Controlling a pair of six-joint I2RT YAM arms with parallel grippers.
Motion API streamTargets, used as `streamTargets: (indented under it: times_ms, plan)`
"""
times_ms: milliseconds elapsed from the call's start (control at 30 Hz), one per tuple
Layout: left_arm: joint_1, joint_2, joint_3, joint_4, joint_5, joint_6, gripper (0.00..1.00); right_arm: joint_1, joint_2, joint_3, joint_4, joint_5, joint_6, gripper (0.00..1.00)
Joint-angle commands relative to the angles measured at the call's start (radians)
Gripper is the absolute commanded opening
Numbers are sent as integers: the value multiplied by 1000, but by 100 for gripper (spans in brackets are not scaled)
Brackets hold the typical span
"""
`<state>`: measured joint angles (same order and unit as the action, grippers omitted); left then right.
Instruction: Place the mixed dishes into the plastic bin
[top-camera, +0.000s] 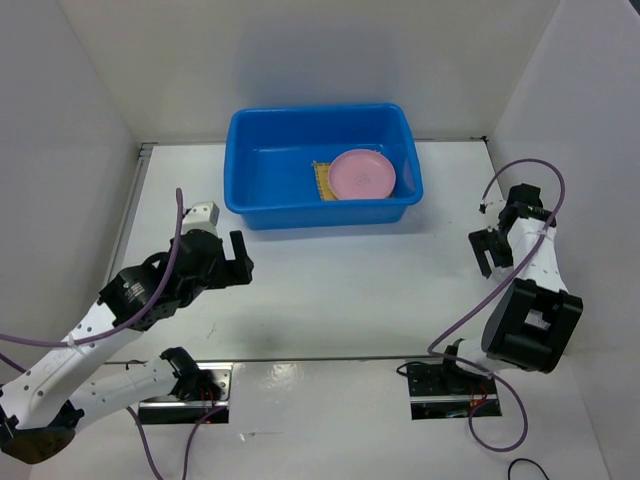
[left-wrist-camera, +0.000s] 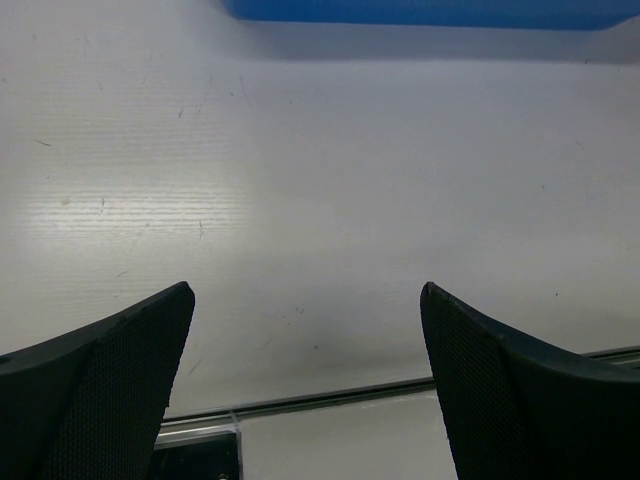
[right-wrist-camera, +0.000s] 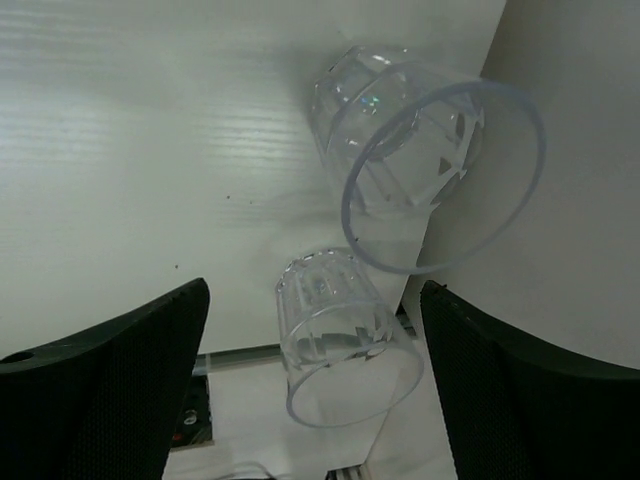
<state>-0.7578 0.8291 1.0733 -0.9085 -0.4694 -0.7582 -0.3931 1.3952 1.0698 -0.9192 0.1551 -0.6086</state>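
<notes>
Just ahead of the right gripper (right-wrist-camera: 315, 288), between its spread fingers (right-wrist-camera: 110, 380), a small clear cup (right-wrist-camera: 340, 345) is seen, mouth toward the claw; left gripper (left-wrist-camera: 308, 290), also spread, is well apart.

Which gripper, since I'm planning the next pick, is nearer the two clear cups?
Right: the right gripper hangs over the clear cups; the left gripper is far across the table.

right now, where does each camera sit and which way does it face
top external: above, behind the bases, looking down at the table, blue bin and pink plate; both arms show.
left wrist: faces forward over table to the bin's near wall; its open tool's fingers show.
right wrist: looks down at two clear cups by the side wall; its fingers show.
shared: top and left wrist both see the bin.
</notes>
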Motion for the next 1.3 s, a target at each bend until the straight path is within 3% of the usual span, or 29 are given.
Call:
streamTargets:
  times_ms: [0, 167, 233, 267, 300, 433, 533, 600, 667, 733, 833, 967, 1100, 1267]
  plan:
    - [5, -16, -9, 34, 3, 22, 100, -16, 48, -10, 126, 9, -34, 89]
    - [5, -16, -9, 34, 3, 22, 100, -16, 151, -1, 157, -2, -34, 78]
    - [5, -16, -9, 34, 3, 22, 100, -16, 175, 22, 148, -43, -45, 52]
    - [5, -16, -9, 34, 3, 22, 100, -16, 185, 31, 138, -60, -45, 32]
    - [5, -16, -9, 34, 3, 22, 100, -27, 185, 47, 129, -86, -45, 0]
    - [5, -16, -9, 34, -6, 22, 100, -27, 23, 119, 80, -130, -13, 0]
    - [5, -27, -9, 34, -6, 22, 100, 3, -93, 316, -15, -183, -13, 0]
    - [5, -38, -9, 34, -6, 13, 100, 52, -93, 545, -125, -224, -31, 0]
    - [5, -38, -18, 34, -6, 13, 100, 181, -72, 792, -203, -307, -43, 0]
    - [5, -28, -18, 34, -15, 13, 100, 310, -18, 937, -262, -318, -28, 0]
    - [5, -38, -18, 25, -35, 2, 100, 618, 98, 1227, -288, -319, 46, 0]
    - [5, -74, -18, 16, -44, -18, 100, 811, 376, 1542, -382, -269, 70, 0]
    - [5, -151, -18, 16, -66, -30, 100, 960, 588, 1657, -382, -189, 58, 0]
    - [5, -180, -18, 7, -95, -67, 100, 1013, 919, 1876, -382, -209, 58, 0]
